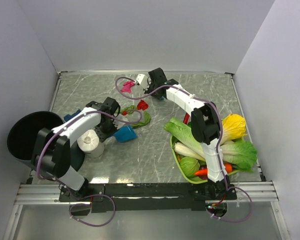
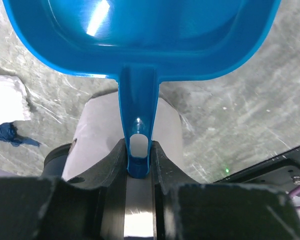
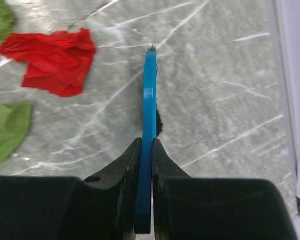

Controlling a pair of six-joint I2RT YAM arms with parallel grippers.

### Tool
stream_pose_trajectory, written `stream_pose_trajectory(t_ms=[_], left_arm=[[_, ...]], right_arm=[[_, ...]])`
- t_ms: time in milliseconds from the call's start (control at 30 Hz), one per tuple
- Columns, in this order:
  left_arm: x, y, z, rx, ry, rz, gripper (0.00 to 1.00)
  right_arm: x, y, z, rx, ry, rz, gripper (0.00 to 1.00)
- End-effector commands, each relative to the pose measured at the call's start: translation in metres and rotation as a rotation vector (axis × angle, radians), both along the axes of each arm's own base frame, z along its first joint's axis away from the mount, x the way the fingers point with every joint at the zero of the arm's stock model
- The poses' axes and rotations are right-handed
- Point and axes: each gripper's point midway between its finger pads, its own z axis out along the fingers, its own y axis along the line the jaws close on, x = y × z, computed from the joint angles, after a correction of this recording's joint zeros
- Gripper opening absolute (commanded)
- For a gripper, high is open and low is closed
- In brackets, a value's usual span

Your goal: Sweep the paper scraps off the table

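On the table (image 1: 215, 90), paper scraps (image 1: 142, 105) lie loose.
Left gripper (image 2: 138, 152) clamps dustpan (image 2: 140, 30) handle; right gripper (image 3: 146, 146) clamps brush (image 3: 149, 90).

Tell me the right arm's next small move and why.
Probably sweep the brush sideways into the red scrap, toward the dustpan. The right gripper is shut on the brush, the scrap lies apart beside it on the table, and the left gripper holds the dustpan by its handle.

Left pincer (image 2: 138, 152) clamped tight, right pincer (image 3: 146, 146) clamped tight
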Motion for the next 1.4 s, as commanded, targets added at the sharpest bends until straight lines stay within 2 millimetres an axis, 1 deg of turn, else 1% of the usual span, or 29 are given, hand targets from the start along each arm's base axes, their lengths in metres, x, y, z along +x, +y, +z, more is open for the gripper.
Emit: stream_pose_trajectory(t_ms=[0, 33, 133, 167, 200, 267, 300, 367, 400, 433, 467, 500, 533, 633, 667, 700, 733, 800, 833, 867, 900, 967, 1000, 1033, 1100, 1200, 1267, 1300, 1367], left_arm=[[0.014, 0.007, -0.008, 0.077, 0.007, 0.033, 0.01], [0.015, 0.007, -0.009, 0.077, 0.015, 0.032, 0.01], [0.022, 0.000, -0.008, 0.056, 0.007, 0.037, 0.01], [0.025, -0.002, -0.008, 0.049, 0.004, 0.040, 0.01], [0.026, -0.005, -0.009, 0.036, 0.008, 0.040, 0.01], [0.029, -0.011, -0.012, 0.019, 0.017, 0.049, 0.01], [0.031, -0.014, -0.013, 0.012, 0.017, 0.057, 0.01], [0.036, -0.018, -0.016, 0.007, 0.018, 0.060, 0.01], [0.037, -0.022, -0.016, -0.002, 0.018, 0.062, 0.01], [0.042, -0.026, -0.015, -0.014, 0.010, 0.063, 0.01], [0.044, -0.028, -0.017, -0.016, 0.016, 0.064, 0.01], [0.048, -0.033, -0.018, -0.033, 0.006, 0.061, 0.01], [0.052, -0.036, -0.018, -0.041, -0.002, 0.057, 0.01], [0.055, -0.044, -0.025, -0.056, 0.003, 0.039, 0.01], [0.054, -0.048, -0.029, -0.068, 0.017, 0.037, 0.01], [0.052, -0.050, -0.031, -0.074, 0.025, 0.029, 0.01], [0.051, -0.056, -0.033, -0.101, 0.036, 0.020, 0.01], [0.050, -0.059, -0.035, -0.120, 0.035, 0.010, 0.01], [0.047, -0.059, -0.037, -0.127, 0.040, 0.006, 0.03], [0.048, -0.063, -0.037, -0.152, 0.032, -0.006, 0.06], [0.048, -0.063, -0.037, -0.157, 0.028, -0.018, 0.12], [0.046, -0.063, -0.039, -0.165, 0.020, -0.022, 0.15], [0.045, -0.064, -0.039, -0.172, 0.023, -0.028, 0.18], [0.041, -0.064, -0.041, -0.175, 0.033, -0.030, 0.20], [0.039, -0.065, -0.043, -0.188, 0.037, -0.034, 0.23], [0.034, -0.066, -0.046, -0.197, 0.053, -0.026, 0.25], [0.032, -0.066, -0.046, -0.201, 0.051, -0.019, 0.26], [0.032, -0.066, -0.045, -0.203, 0.051, -0.016, 0.26], [0.030, -0.065, -0.044, -0.204, 0.053, -0.016, 0.27]], right_arm=[[0.019, 0.012, 0.019, 0.049, -0.079, 0.010, 0.00], [0.012, 0.018, 0.014, 0.069, -0.049, 0.040, 0.00], [-0.007, 0.024, 0.006, 0.096, 0.035, 0.085, 0.00], [-0.015, 0.030, 0.003, 0.124, 0.074, 0.114, 0.00], [-0.029, 0.030, -0.003, 0.124, 0.141, 0.128, 0.00], [-0.045, 0.034, -0.010, 0.140, 0.217, 0.145, 0.00], [-0.059, 0.031, -0.015, 0.136, 0.279, 0.132, 0.00], [-0.076, 0.033, -0.018, 0.161, 0.365, 0.135, 0.00], [-0.091, 0.030, -0.020, 0.160, 0.434, 0.114, 0.00], [-0.097, 0.028, -0.019, 0.170, 0.468, 0.104, 0.00], [-0.105, 0.027, -0.019, 0.178, 0.504, 0.094, 0.00], [-0.117, 0.031, -0.017, 0.207, 0.561, 0.094, 0.00], [-0.129, 0.028, -0.015, 0.209, 0.611, 0.085, 0.00], [-0.149, 0.032, -0.003, 0.269, 0.706, 0.042, 0.00], [-0.152, 0.035, -0.001, 0.287, 0.730, 0.029, 0.00], [-0.155, 0.041, 0.007, 0.330, 0.760, 0.009, 0.00], [-0.157, 0.044, 0.009, 0.348, 0.782, -0.003, 0.00], [-0.159, 0.050, 0.011, 0.381, 0.793, -0.036, 0.00], [-0.157, 0.052, 0.014, 0.382, 0.778, -0.040, 0.00], [-0.157, 0.054, 0.014, 0.378, 0.773, -0.036, 0.00], [-0.154, 0.055, 0.018, 0.382, 0.759, -0.032, 0.00], [-0.154, 0.055, 0.023, 0.380, 0.751, -0.025, 0.00], [-0.153, 0.053, 0.024, 0.373, 0.742, -0.023, 0.00], [-0.152, 0.050, 0.029, 0.373, 0.723, -0.025, 0.00], [-0.144, 0.039, 0.028, 0.349, 0.675, -0.065, 0.00], [-0.125, 0.020, 0.039, 0.341, 0.585, -0.128, 0.00], [-0.119, 0.013, 0.042, 0.348, 0.577, -0.144, 0.00], [-0.115, 0.010, 0.048, 0.357, 0.562, -0.154, 0.00], [-0.111, 0.002, 0.054, 0.367, 0.553, -0.168, 0.00]])
